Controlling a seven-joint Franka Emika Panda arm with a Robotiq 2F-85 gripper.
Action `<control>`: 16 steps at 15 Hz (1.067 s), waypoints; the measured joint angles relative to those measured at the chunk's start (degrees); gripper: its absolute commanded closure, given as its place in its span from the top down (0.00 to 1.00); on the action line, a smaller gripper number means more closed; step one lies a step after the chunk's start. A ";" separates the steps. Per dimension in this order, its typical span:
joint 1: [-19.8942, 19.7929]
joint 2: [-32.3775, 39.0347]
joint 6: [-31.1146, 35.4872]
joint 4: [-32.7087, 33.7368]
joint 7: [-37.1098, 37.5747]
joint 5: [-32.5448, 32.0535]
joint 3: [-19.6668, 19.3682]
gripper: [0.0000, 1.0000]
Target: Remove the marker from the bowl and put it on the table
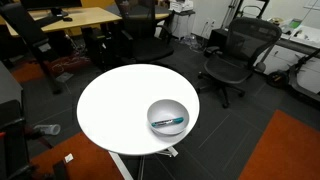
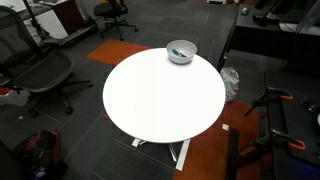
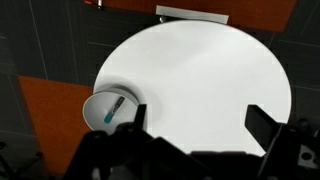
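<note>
The white bowl sits near the edge of the round white table. It also shows in both exterior views and in the wrist view. The marker, dark with a teal section, lies inside the bowl; it shows in the wrist view too. My gripper is seen in the wrist view, high above the table, its two dark fingers spread wide apart with nothing between them. The bowl lies to the left of the fingers in that view.
Black office chairs and wooden desks stand around the table. Another chair stands beside it. An orange floor mat lies under the table. A black stand is near the table's side.
</note>
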 measured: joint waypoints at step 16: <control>-0.70 3.60 0.08 4.80 0.16 0.04 -1.14 1.00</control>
